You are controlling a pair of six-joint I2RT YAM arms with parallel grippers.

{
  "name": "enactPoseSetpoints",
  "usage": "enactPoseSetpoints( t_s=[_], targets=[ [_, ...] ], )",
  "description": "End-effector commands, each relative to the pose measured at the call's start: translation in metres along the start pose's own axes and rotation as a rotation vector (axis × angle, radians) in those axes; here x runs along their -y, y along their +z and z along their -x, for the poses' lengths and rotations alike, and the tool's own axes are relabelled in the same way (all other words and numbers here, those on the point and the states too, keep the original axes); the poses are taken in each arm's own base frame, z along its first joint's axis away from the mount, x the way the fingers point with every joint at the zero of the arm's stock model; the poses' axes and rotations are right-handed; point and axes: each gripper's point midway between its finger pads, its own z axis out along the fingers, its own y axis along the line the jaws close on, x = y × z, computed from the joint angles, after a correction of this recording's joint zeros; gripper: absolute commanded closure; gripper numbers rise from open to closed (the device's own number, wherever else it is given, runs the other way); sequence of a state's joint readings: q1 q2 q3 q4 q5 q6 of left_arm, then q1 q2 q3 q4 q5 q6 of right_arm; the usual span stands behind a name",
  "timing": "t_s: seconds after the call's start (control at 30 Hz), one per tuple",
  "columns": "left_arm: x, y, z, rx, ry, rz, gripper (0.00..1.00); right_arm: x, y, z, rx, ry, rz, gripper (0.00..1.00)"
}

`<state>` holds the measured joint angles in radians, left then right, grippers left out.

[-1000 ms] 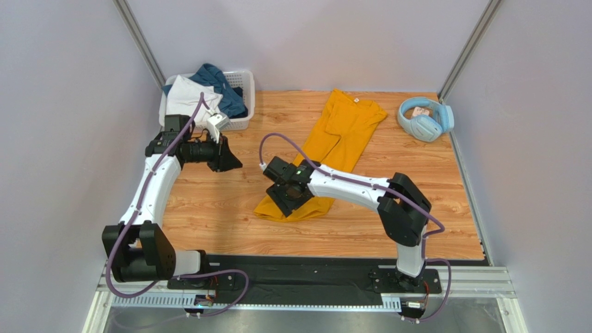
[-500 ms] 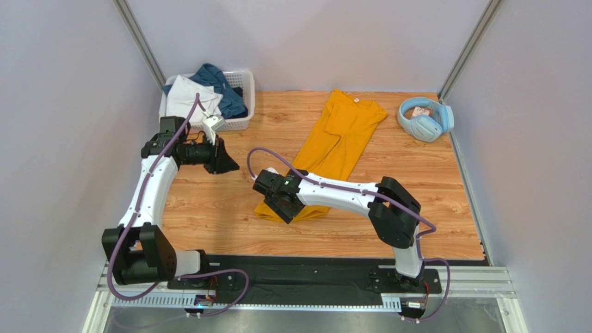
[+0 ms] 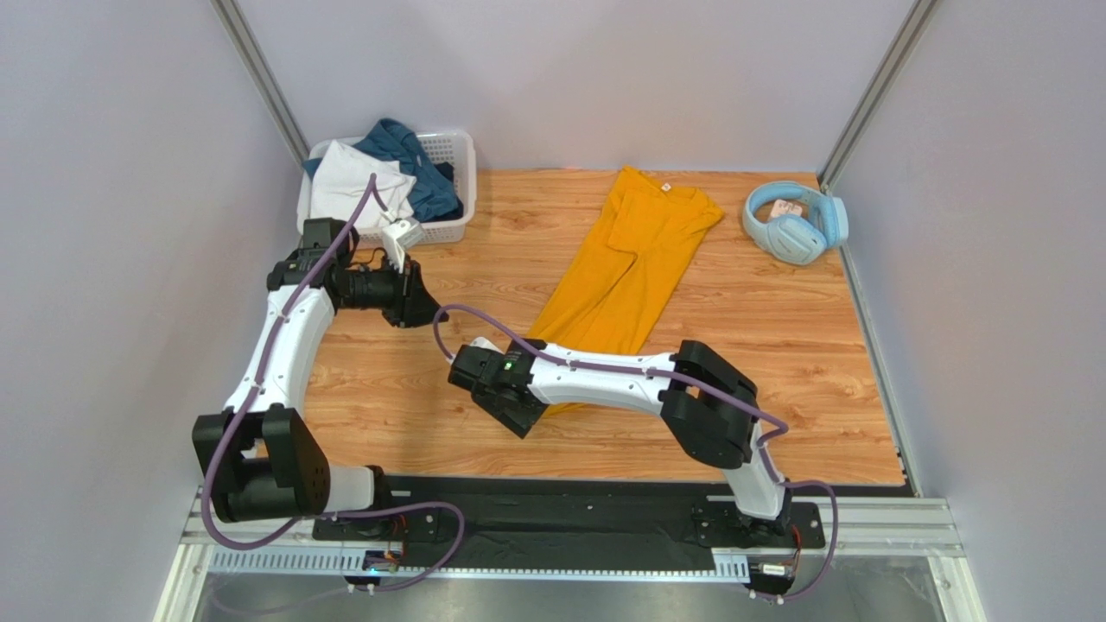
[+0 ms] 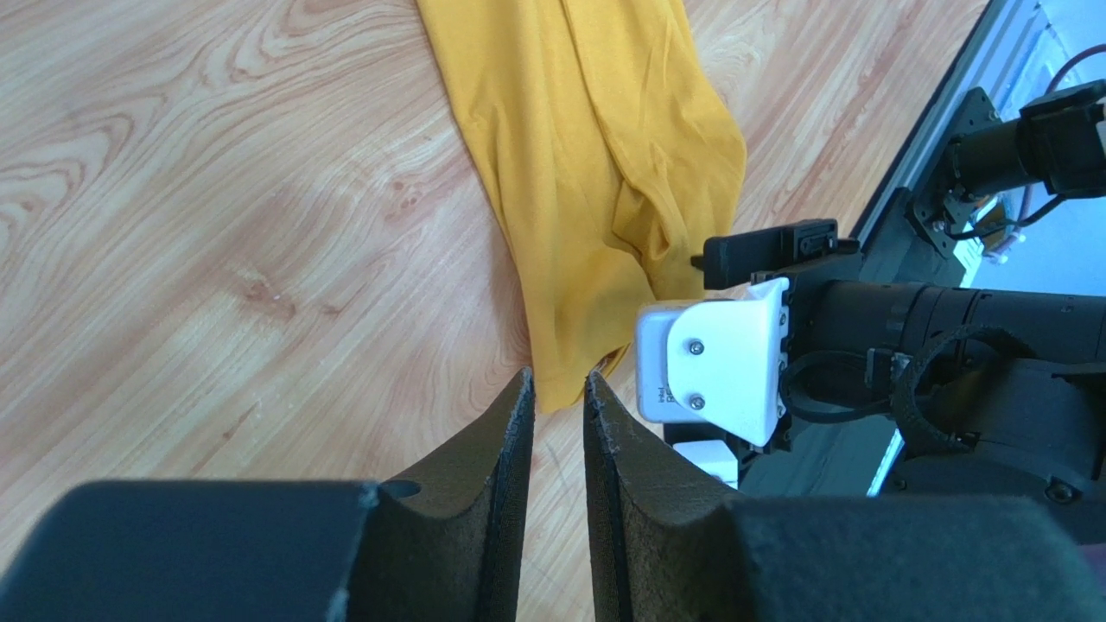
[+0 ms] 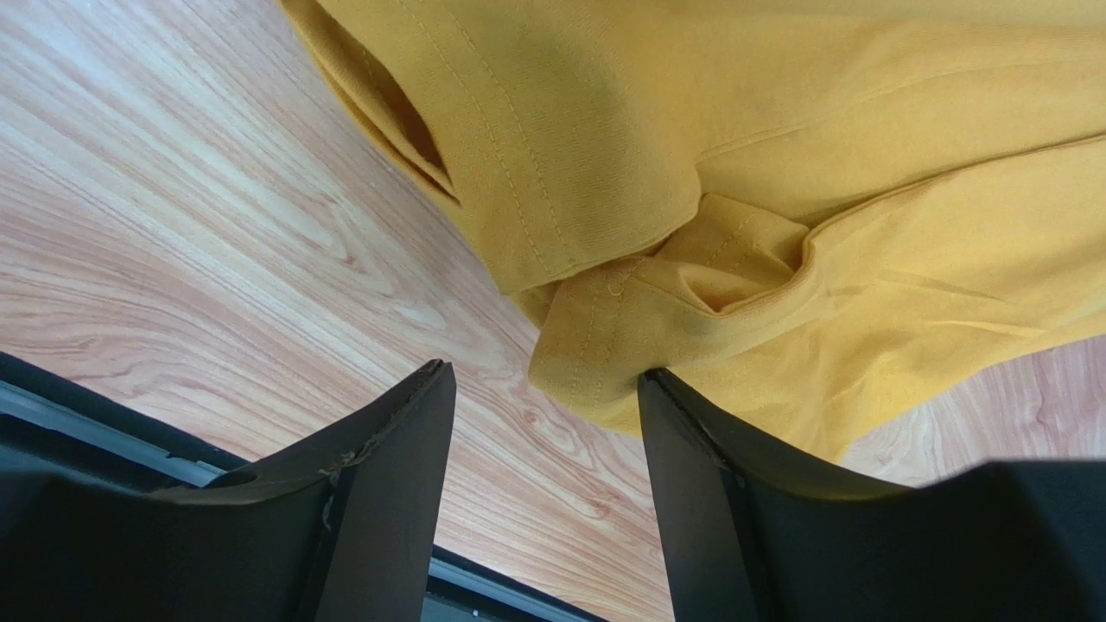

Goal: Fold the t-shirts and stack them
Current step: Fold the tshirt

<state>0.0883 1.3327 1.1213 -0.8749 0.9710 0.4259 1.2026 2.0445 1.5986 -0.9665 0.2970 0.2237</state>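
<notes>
Mustard-yellow t-shirt [image 3: 634,266]: lies on the wooden table [image 3: 390,389] as a long narrow strip, sleeves apparently turned in. It runs diagonally from the far middle toward the near centre. The neck end is far; the hem end is near and rumpled into a small lump.

White garment [image 3: 348,175] and teal garment [image 3: 413,153]: both heaped in the white basket [image 3: 457,145] at the far left corner. Judged to be waiting their turn, not yet folded. Headphones [image 3: 795,220] sit at the far right, well apart from the work.

Right gripper [image 3: 509,404]: down low at the near-left corner of the yellow shirt. In its own view [image 5: 545,376] the jaws stand well apart. The bunched hem corner lies just beyond the tips, on line with the gap. Nothing is clamped; whether the fingers [image 5: 390,493] touch cloth I cannot tell. Judgement: it is lined up to pinch that corner, probably to carry the hem end up over the strip for a crosswise fold.

Left gripper [image 3: 418,301]: raised over bare wood, near the basket and left of the shirt. Its view [image 4: 558,379] shows only a thin slit between the pads, with nothing in it. It looks parked clear of the right arm.
</notes>
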Motion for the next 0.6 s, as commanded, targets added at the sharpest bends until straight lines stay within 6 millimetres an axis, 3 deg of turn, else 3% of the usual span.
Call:
enactPoseSetpoints(
  t_s=[0.0, 0.27, 0.37, 0.5, 0.57],
  targets=[
    [0.005, -0.003, 0.011, 0.038, 0.051, -0.039, 0.72, 0.011, 0.001, 0.008, 0.023, 0.013, -0.078, 0.43],
    [0.005, -0.002, 0.007, 0.030, 0.046, -0.046, 0.72, 0.035, 0.012, 0.012, 0.020, 0.021, -0.178, 0.66],
    [0.005, -0.001, 0.006, 0.029, 0.045, -0.050, 0.72, 0.039, 0.006, 0.017, 0.038, 0.035, -0.177, 0.75],
    [0.005, 0.000, 0.004, 0.027, 0.040, -0.058, 0.71, 0.046, -0.007, 0.025, 0.062, 0.055, -0.192, 0.98],
    [0.006, 0.001, 0.002, 0.025, 0.031, -0.064, 0.71, 0.049, -0.023, 0.030, 0.081, 0.068, -0.187, 1.00]
  ],
)
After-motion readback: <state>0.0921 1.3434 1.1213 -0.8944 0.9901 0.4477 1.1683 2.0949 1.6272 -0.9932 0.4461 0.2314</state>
